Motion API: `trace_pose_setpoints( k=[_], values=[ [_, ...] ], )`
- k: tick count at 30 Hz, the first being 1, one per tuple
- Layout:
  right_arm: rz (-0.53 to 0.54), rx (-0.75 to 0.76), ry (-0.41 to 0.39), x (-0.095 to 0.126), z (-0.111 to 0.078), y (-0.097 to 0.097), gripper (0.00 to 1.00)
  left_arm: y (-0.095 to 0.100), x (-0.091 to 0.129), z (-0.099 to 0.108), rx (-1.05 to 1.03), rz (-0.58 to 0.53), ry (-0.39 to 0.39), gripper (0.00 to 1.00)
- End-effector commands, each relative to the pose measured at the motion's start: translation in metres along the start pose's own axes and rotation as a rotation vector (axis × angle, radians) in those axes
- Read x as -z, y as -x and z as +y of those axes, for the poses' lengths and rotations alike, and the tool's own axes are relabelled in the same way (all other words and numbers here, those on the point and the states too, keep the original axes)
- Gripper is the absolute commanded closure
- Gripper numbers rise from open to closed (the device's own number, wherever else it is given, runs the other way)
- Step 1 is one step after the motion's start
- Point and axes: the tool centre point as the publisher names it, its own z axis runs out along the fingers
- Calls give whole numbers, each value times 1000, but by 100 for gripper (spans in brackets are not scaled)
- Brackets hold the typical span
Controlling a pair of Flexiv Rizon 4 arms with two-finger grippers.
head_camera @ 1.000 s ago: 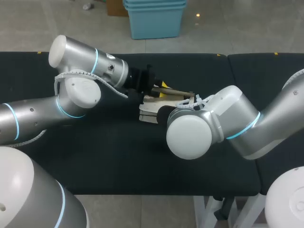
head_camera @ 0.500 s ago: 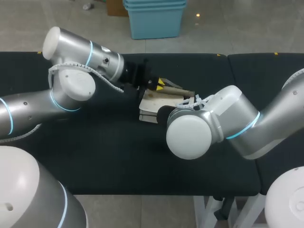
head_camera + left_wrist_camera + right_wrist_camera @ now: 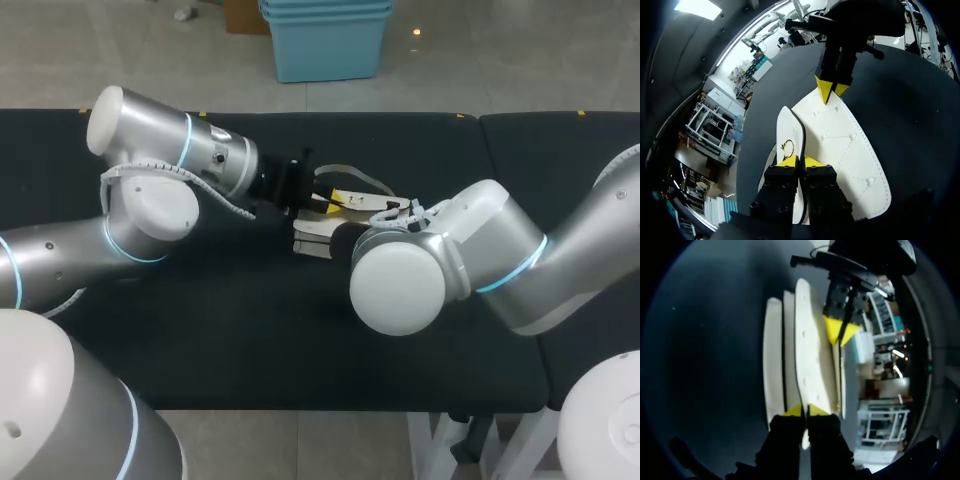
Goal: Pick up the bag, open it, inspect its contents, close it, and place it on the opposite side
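Note:
A white bag (image 3: 312,232) with stitched panels lies on the black table (image 3: 200,330) in the head view. My left gripper (image 3: 326,198) is shut on the thin dark-edged flap (image 3: 791,137), which stands up on edge and carries a ring clasp (image 3: 787,147). In the left wrist view its yellow tips (image 3: 800,161) pinch that flap, with the bag's broad panel (image 3: 845,150) beside them. At the opposite end my right gripper (image 3: 805,411) is shut on a panel edge of the bag (image 3: 810,355). It also shows as the far gripper (image 3: 832,89), and in the head view my right wrist (image 3: 400,275) hides it.
The two arms face each other over the bag near the table's middle. A second black table section (image 3: 560,150) joins on at the right. Bare black surface lies to the left and in front of the bag.
My left gripper has shut on the bag's flap and shifted slightly, and the flap now arches up from the bag. The right arm has kept still.

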Motion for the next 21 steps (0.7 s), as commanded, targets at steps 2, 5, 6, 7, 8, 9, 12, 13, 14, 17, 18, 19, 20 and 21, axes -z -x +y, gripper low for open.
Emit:
trace_pose_setpoints(
  k=[2,5,6,7,8,9,12,13,14,17,18,19,20,21],
  values=[
    [-3,-1,0,-1,1,-1,100,-7,-1,0,-3,-15,-7,100],
    [-3,-1,0,-1,1,-1,100,-10,-1,1,-7,-7,-7,100],
    [-3,-1,0,-1,1,-1,100,-10,-1,2,-10,-6,-4,100],
    [-3,-1,0,-1,1,-1,100,-10,0,2,-11,-6,-2,100],
    [-3,-1,0,-1,1,-1,100,-10,0,2,-13,-4,3,100],
    [-3,-1,0,-1,1,-1,100,-10,-1,3,-16,-2,10,100],
    [-3,-1,0,-1,1,-1,100,-11,-4,-1,-24,4,16,100],
    [-3,-1,0,-1,1,-1,100,-11,-5,-3,-26,4,16,100],
    [-3,-1,0,-1,1,-1,100,-11,-7,-4,-29,4,15,100],
    [-3,-1,0,-1,1,-1,100,-12,-12,-7,-44,13,24,100],
    [-3,-1,0,-1,1,-1,100,-12,-14,-8,-46,11,32,100],
    [-3,-1,0,-1,1,-1,100,-12,-15,-8,-45,11,31,100],
    [-3,-1,0,-1,1,-1,100,-11,-16,-7,-45,3,47,100],
    [-3,-1,0,-1,1,-1,100,-11,-16,-6,-45,-4,59,100]
  ],
)
